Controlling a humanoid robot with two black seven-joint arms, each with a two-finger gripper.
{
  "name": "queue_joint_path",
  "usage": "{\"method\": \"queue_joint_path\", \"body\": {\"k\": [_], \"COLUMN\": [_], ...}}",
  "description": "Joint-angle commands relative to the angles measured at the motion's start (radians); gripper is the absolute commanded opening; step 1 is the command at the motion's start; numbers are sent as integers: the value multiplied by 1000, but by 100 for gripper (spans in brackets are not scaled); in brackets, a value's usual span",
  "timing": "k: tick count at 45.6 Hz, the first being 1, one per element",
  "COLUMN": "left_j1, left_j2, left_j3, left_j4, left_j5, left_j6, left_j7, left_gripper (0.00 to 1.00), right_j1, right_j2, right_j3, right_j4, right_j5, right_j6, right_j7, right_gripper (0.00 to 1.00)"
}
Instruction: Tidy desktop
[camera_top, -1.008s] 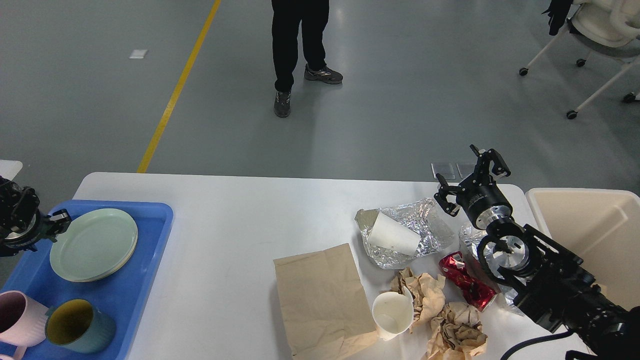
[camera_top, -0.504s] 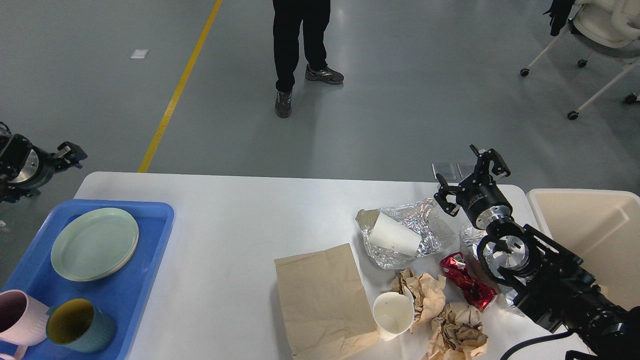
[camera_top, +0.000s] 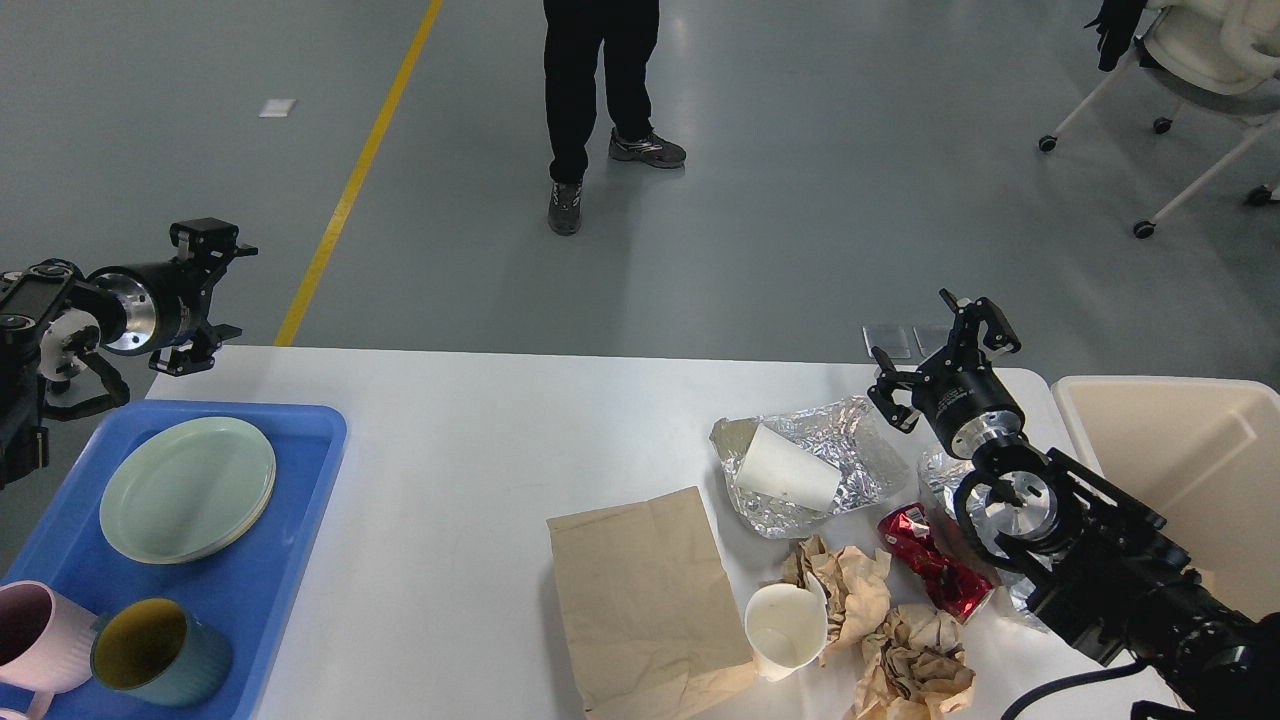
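Desktop (camera_top: 450, 450) spanning frame centre, carrying blue tray (camera_top: 300, 560) at left, foil, cups, crumpled paper at right. Left gripper (camera_top: 212, 290) hovering over far-left corner, jaws spread, empty. Right gripper (camera_top: 940, 350) hovering above foil (camera_top: 860, 450), jaws spread, empty.

tray (camera_top: 300, 520) left on desktop (camera_top: 460, 450), litter right, bin (camera_top: 1160, 440) beyond

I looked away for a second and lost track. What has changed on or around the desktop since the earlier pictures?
Only the left gripper moved: it rose from beside the green plates in the blue tray and swung up and rightward, now above the desktop's far-left corner, fingers open and empty. Nothing was taken or released. The right gripper stayed open over the foil; cups, paper bag and trash are unmoved.
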Motion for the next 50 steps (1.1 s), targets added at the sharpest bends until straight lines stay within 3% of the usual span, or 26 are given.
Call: {"method": "queue_joint_path", "body": {"k": [1,21,30,38,50], "left_j1": [26,28,23,28,22], "left_j2": [-11,-23,-67,-78,-77], "left_j3": [-113,-691,-887,-970,-969], "left_j4": [0,-1,-1,-1,-11], "left_j5": [-3,-14,-14,-14,-12], "left_j6": [1,79,131,194,183], "left_j7": [-54,-65,-65,-66,-65], "left_gripper": [96,96,96,96,96], "right_j1": [0,0,0,0,0], "right_j2": [0,0,0,0,0], "right_j3": [0,0,0,0,0], "right_j4": [0,0,0,0,0], "right_j5": [0,0,0,0,0], "right_j6": [0,0,0,0,0], "right_j7": [0,0,0,0,0], "right_gripper": [100,100,100,100,100]}}
